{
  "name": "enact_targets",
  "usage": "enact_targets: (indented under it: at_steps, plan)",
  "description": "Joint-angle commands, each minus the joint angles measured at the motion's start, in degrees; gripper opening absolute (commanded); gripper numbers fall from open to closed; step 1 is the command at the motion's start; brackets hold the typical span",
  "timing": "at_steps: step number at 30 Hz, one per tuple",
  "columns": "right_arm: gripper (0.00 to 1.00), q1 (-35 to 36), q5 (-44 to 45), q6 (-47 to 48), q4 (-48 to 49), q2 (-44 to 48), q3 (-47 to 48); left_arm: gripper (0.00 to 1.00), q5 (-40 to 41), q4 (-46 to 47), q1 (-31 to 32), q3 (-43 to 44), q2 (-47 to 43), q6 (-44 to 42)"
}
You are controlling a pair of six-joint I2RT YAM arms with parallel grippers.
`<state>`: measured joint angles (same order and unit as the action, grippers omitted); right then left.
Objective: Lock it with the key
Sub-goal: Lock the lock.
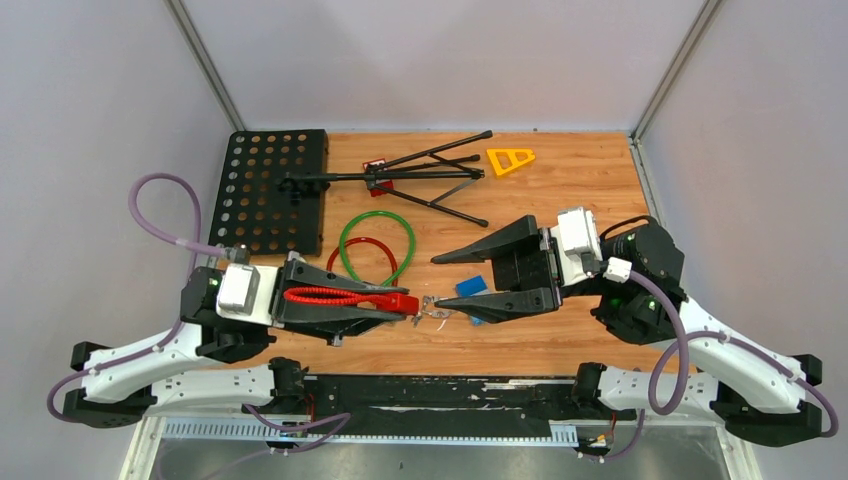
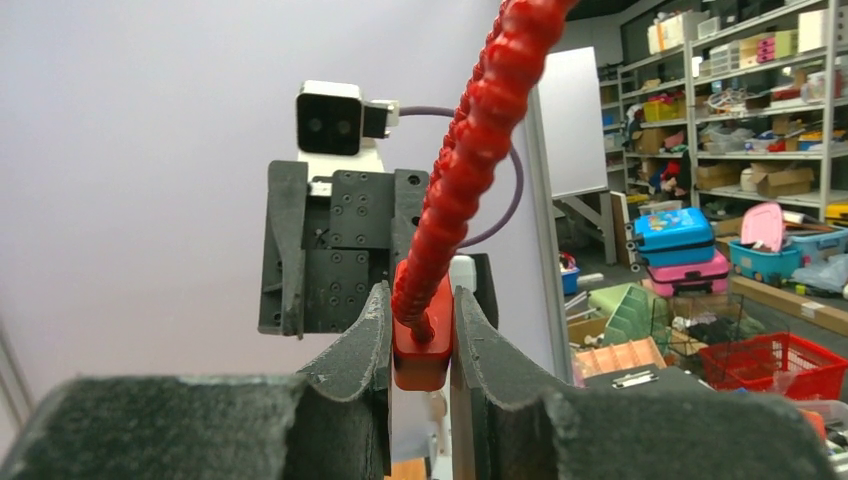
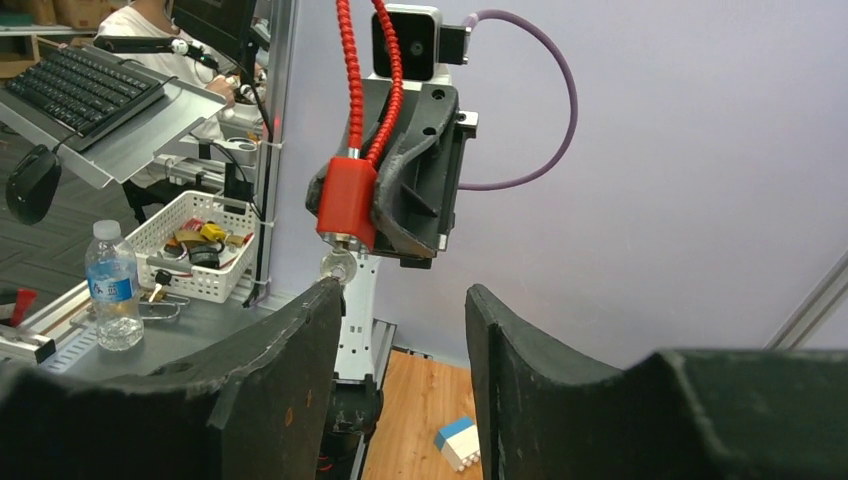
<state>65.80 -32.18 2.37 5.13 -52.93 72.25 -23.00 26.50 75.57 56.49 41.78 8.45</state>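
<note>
1. Far left, beyond the left pincer point(image 1: 398, 303) and out past its wrist, a black perforated board point(image 1: 315, 200) lies flat on the tabletop point(image 1: 560, 200).
2. The left pincer itself is narrow and clamped on the body of the red cable lock point(image 1: 400, 300). In the left wrist view both fingers point(image 2: 365, 345) press the lock point(image 2: 422, 355) from either side. It's held up off the tabletop.
3. The lock's ribbed cable point(image 1: 322, 295) runs back from the tips along the left pincer toward its wrist.
4. Just beyond that pincer sit a green ring point(image 1: 377, 212) and a red ring point(image 1: 362, 240), overlapping. Further out is a folded black stand point(image 1: 400, 178).
5. The key point(image 1: 430, 303) sticks out of the lock's end, right in the gap between the two pincers, which face each other tip to tip.
6. The right pincer point(image 1: 440, 283) is spread wide with nothing in it. From its own camera the key point(image 3: 335, 268) hangs under the lock point(image 3: 347, 205), just past the tip of the left-hand finger point(image 3: 300, 340), off to the side of the gap point(image 3: 405, 300). Can't tell if it touches that tip.
7. A blue block point(image 1: 470, 287) lies on the tabletop underneath the right pincer, showing between its fingers from above.
8. A yellow triangle point(image 1: 510, 160) sits well beyond the right pincer, near the far edge.
</note>
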Motion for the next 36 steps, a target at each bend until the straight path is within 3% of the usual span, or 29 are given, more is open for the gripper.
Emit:
enact_targets:
  at_steps: [1, 11, 25, 36]
  plan:
    - [0.50, -0.07, -3.10, 0.92, 3.22, -0.73, 0.37, 0.00, 3.60, 1.97, 0.02, -0.08, 0.34, -2.32]
    - [0.51, 0.42, -3.47, 1.17, 4.74, -1.31, -0.25, 0.00, 5.59, 1.28, 0.02, -0.66, 1.14, -3.79]
    - [0.44, 0.55, 2.06, 2.67, 1.30, -2.69, -2.03, 0.00, 4.87, 2.71, 0.02, -0.33, 0.83, -3.49]
    - [0.14, 0.47, 2.41, 2.54, -0.13, -4.00, -2.02, 0.00, 5.02, 2.70, 0.02, -0.60, 0.16, -3.85]
